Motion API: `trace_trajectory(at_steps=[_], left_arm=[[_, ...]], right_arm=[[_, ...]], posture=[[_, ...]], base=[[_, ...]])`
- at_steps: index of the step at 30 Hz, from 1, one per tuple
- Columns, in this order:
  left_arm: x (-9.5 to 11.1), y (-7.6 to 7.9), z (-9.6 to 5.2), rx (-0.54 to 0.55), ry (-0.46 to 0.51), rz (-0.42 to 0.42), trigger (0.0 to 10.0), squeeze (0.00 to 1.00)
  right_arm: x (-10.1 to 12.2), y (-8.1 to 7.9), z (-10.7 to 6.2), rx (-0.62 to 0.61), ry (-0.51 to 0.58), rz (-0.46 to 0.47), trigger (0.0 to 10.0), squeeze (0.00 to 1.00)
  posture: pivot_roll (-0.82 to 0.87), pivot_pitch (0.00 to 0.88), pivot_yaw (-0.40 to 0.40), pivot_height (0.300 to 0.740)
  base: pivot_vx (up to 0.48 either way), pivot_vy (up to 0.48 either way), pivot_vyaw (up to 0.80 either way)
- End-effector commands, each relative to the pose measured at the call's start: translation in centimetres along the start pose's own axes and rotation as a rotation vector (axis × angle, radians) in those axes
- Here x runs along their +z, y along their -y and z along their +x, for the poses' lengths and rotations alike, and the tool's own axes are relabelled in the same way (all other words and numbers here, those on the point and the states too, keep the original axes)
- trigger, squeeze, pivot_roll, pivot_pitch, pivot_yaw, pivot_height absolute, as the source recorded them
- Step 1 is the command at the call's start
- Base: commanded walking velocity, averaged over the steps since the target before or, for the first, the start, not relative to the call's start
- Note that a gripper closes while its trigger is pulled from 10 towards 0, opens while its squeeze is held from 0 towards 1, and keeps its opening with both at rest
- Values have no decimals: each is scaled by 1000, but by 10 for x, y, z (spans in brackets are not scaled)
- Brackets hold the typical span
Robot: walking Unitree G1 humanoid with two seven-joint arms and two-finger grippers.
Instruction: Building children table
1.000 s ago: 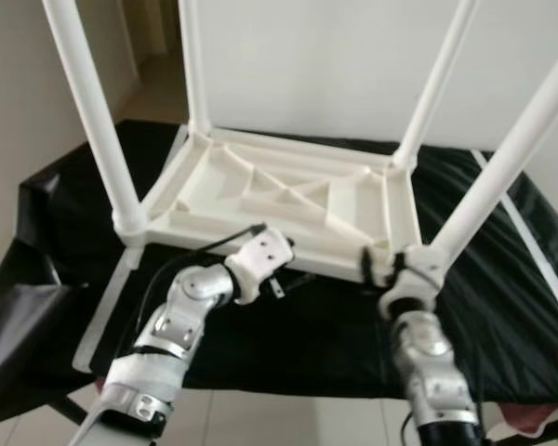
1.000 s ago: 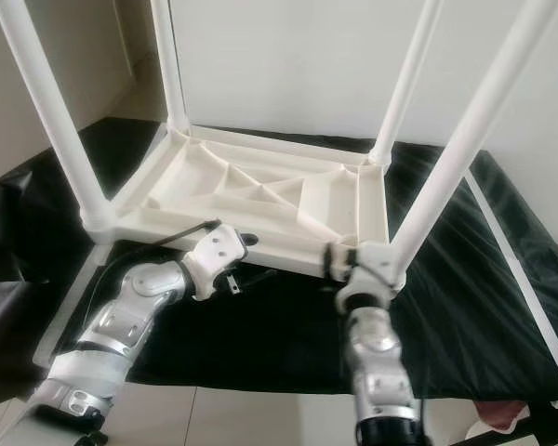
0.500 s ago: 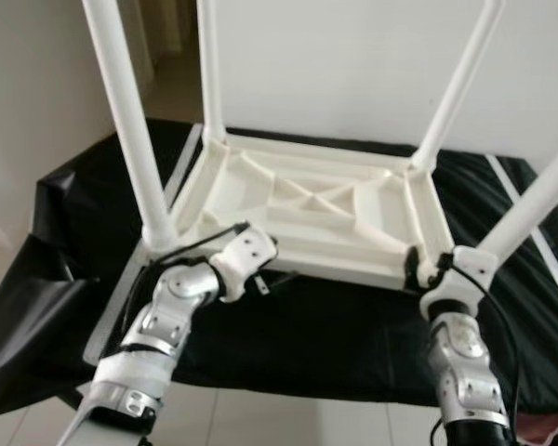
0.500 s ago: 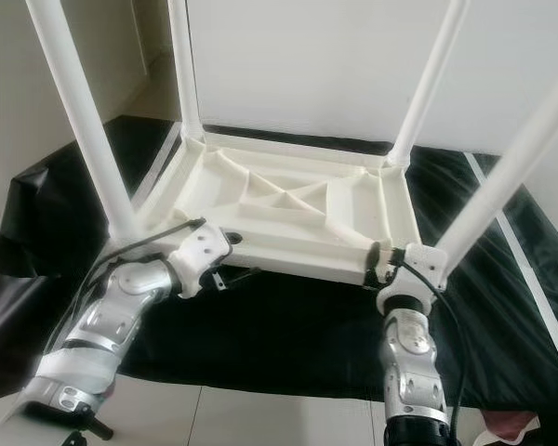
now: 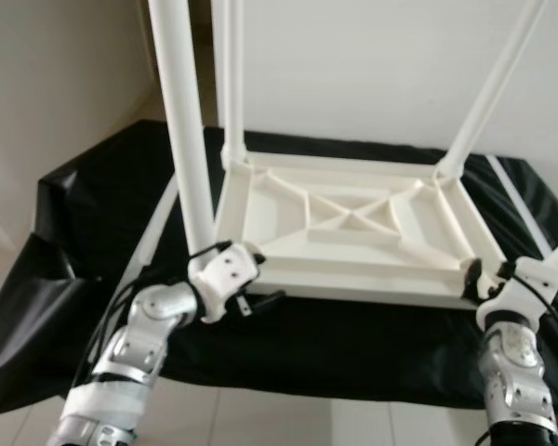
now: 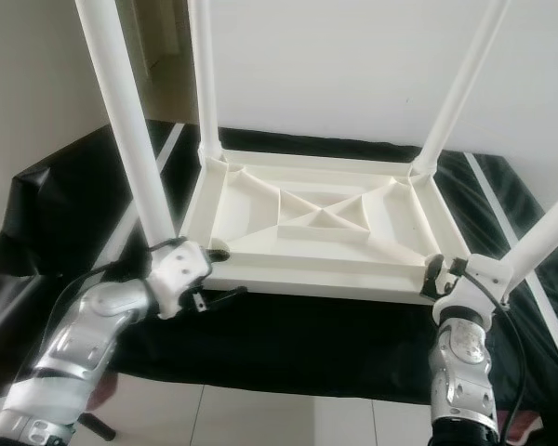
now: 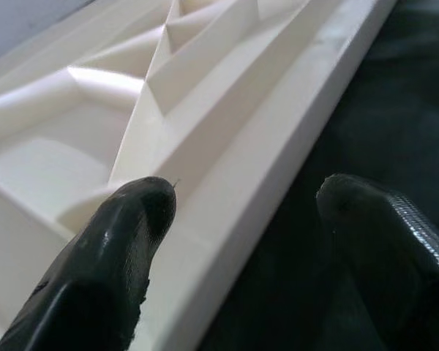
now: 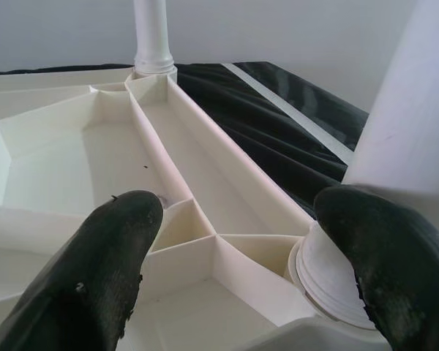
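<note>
White children's table (image 5: 353,237) lies upside down, legs up, on a black sheet (image 5: 93,214) covering the support. Left gripper (image 7: 241,241), forearm bent inward, straddles the near rim by the near-left leg (image 5: 188,139), fingers spread. Right gripper (image 8: 234,241), forearm upright, brackets the near-right corner beside its leg (image 8: 417,124), fingers wide.

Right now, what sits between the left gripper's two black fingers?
The near rim of the upside-down white plastic table runs between the left gripper fingers, with black cloth beyond, seen in the left wrist view.
</note>
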State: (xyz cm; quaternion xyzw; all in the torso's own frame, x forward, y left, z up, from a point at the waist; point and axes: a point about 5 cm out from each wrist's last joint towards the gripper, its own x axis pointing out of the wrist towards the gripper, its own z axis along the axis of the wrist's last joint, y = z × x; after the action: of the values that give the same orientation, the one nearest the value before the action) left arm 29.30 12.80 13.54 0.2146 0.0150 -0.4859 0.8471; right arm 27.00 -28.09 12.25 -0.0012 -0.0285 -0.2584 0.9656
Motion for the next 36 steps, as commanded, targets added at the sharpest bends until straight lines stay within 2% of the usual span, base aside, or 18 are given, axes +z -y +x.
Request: trace_trajectory(at_steps=[1,3,4,5,6,8,12,16,18,22,24,25,26,28,30,34,35,36], left_arm=[[4,8,-13,-91,21,-46,10000,0],[4,8,-13,-91,21,-46,10000,0],[4,16,-25,-155,23,-70,10000,0],[4,18,-29,-167,21,-71,10000,0],[-1,15,-35,-157,-6,-75,10000,0],[-4,13,-39,-149,-26,-79,10000,0],[-14,1,-57,-93,-89,-105,10000,0],[-19,-3,-67,-78,-127,-100,10000,0],[-26,-12,-77,-41,-177,-106,10000,0],[-32,-21,-86,0,-228,-118,10000,0],[-36,-34,-93,65,-270,-120,10000,0],[-36,-34,-93,65,-270,-120,10000,0],[-40,-49,-99,139,-307,-86,10000,0],[-41,-55,-102,167,-327,-70,10000,0],[-42,-69,-109,224,-356,-44,10000,0],[-41,-81,-115,272,-368,-45,10000,0],[-39,-99,-122,373,-390,-3,10000,0],[-38,-108,-125,434,-400,18,10000,0]], right_arm=[[-1,-13,-1,43,1,29,10000,0],[-1,-13,-1,43,1,29,10000,0],[-4,-29,-4,107,-16,53,10000,0],[-5,-33,-5,121,-23,62,10000,0],[-7,-41,-8,161,-35,69,10000,0],[-9,-46,-10,190,-43,73,10000,0],[-15,-63,-19,280,-48,30,10000,0],[-17,-67,-23,281,-53,25,10000,0],[-22,-67,-26,245,-77,15,10000,0],[-27,-67,-30,208,-93,8,10000,0],[-28,-66,-34,170,-89,5,10000,0],[-28,-66,-34,170,-89,5,10000,0],[-30,-66,-37,141,-91,11,10000,0],[-30,-66,-39,134,-91,7,10000,0],[-29,-65,-42,118,-78,-4,10000,0],[-28,-65,-44,106,-68,-11,10000,0],[-28,-62,-47,99,-68,-14,10000,0],[-29,-61,-50,98,-70,-16,10000,0]], posture=[[40,0,-63,740],[40,0,-63,740],[48,0,-66,740],[48,0,-66,740],[53,0,-69,740],[53,0,-69,740],[62,0,-68,740],[63,0,-68,740],[69,0,-69,740],[73,0,-68,740],[72,0,-63,740],[72,0,-63,740],[69,0,-60,740],[69,0,-60,740],[58,0,-54,740],[52,0,-51,740],[47,0,-49,740],[43,0,-46,740]], base=[[0,0,0],[0,0,0],[0,0,0],[0,0,0],[0,0,0],[0,0,0],[0,0,0],[0,0,0],[0,0,0],[0,0,0],[0,0,0],[0,0,0],[0,0,0],[0,0,0],[0,0,0],[0,0,0],[0,0,0],[0,0,0]])
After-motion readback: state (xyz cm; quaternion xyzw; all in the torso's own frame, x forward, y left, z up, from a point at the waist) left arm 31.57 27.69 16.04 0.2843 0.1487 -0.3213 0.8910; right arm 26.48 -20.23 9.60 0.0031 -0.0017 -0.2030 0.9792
